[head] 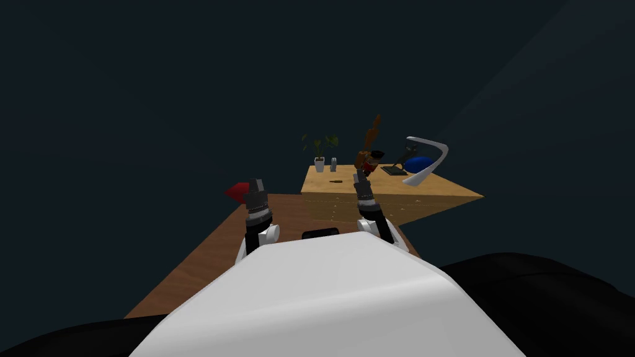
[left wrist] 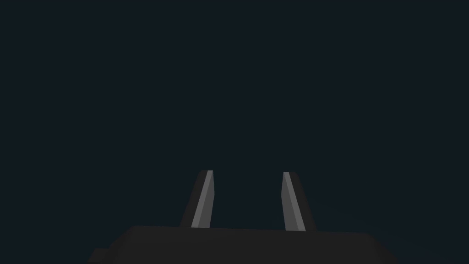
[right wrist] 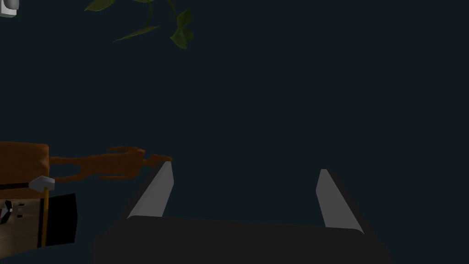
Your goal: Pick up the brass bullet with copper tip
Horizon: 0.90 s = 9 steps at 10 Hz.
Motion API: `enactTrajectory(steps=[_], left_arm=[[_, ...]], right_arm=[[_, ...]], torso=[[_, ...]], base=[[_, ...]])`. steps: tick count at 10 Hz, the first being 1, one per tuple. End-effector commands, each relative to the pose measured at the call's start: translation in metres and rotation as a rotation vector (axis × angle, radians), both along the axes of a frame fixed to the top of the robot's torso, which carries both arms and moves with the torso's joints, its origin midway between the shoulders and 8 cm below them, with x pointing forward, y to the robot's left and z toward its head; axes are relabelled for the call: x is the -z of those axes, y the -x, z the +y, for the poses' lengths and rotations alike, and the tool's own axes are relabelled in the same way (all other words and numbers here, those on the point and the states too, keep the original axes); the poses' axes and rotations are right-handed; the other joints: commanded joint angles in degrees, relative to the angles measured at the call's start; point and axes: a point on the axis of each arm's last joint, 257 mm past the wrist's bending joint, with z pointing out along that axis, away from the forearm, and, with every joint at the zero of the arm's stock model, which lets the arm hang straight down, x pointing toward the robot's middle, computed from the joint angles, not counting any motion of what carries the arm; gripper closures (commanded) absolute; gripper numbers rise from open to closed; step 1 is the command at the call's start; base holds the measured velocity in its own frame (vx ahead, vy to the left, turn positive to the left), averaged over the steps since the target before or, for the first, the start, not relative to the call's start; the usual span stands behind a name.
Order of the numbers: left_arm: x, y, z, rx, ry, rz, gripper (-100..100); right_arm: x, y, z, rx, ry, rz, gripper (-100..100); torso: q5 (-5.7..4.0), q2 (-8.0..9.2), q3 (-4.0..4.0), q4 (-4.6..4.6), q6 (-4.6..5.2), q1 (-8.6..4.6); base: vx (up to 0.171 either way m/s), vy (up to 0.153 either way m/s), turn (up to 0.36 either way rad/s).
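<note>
Two pincers stand raised ahead of me. The left pincer (left wrist: 247, 173) has its blades parted narrowly with nothing between them. The right pincer (right wrist: 245, 167) is spread wide and empty, with a brown figurine (right wrist: 114, 162) just beside one blade. The bullet (head: 336, 181) lies flat on the light wooden worktop (head: 446, 189), a little in front of the potted plant (head: 319, 154) and apart from both pincers. Its long axis runs roughly across my head view, along the worktop's front edge. I cannot tell which end is the tip, and it is too small to read any marking.
</note>
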Motion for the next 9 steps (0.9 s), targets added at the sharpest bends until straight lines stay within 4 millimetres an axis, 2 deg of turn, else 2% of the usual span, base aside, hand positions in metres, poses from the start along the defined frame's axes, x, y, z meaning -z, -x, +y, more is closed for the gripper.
enactTrajectory(steps=[1,2,3,4,5,7,8,9], left_arm=[[0.0,0.0,0.0,0.0,0.0,0.0,0],[0.0,0.0,0.0,0.0,0.0,0.0,0],[0.0,0.0,0.0,0.0,0.0,0.0,0],[0.0,0.0,0.0,0.0,0.0,0.0,0],[0.0,0.0,0.0,0.0,0.0,0.0,0],[0.0,0.0,0.0,0.0,0.0,0.0,0],[0.0,0.0,0.0,0.0,0.0,0.0,0],[0.0,0.0,0.0,0.0,0.0,0.0,0]], right_arm=[[0.016,0.0,0.0,-0.004,0.051,0.031,-100],[0.031,0.0,-0.001,-0.001,0.087,0.059,-100],[0.032,0.0,0.001,-0.01,0.104,0.062,-100],[0.049,0.0,0.0,-0.011,0.15,0.093,-100],[0.049,0.0,0.0,-0.014,0.155,0.094,-100],[0.084,0.003,-0.004,-0.013,0.249,0.158,-100],[0.086,0.003,-0.004,-0.023,0.268,0.163,-100],[0.105,0.006,-0.008,-0.023,0.319,0.199,-100]], torso=[[0.0,0.0,0.0,0.0,0.0,0.0],[-0.01,-0.06,-0.04,-0.02,0.01,0.0],[0.01,-0.02,-0.02,-0.01,0.01,0.09],[0.01,-0.08,-0.05,-0.02,0.0,0.02],[-0.01,-0.05,-0.04,-0.02,0.01,-0.03],[-0.02,-0.04,-0.03,-0.02,0.01,-0.08],[0.01,0.01,0.0,-0.01,0.01,0.11],[0.02,-0.09,-0.05,-0.02,-0.01,0.08]], base=[[-0.074,0.097,-0.023],[-0.099,0.131,-0.067],[-0.072,0.102,-0.031],[-0.087,0.087,-0.036],[-0.079,0.062,-0.022],[-0.1,0.113,-0.036],[-0.072,0.118,-0.025],[-0.061,0.12,-0.011]])
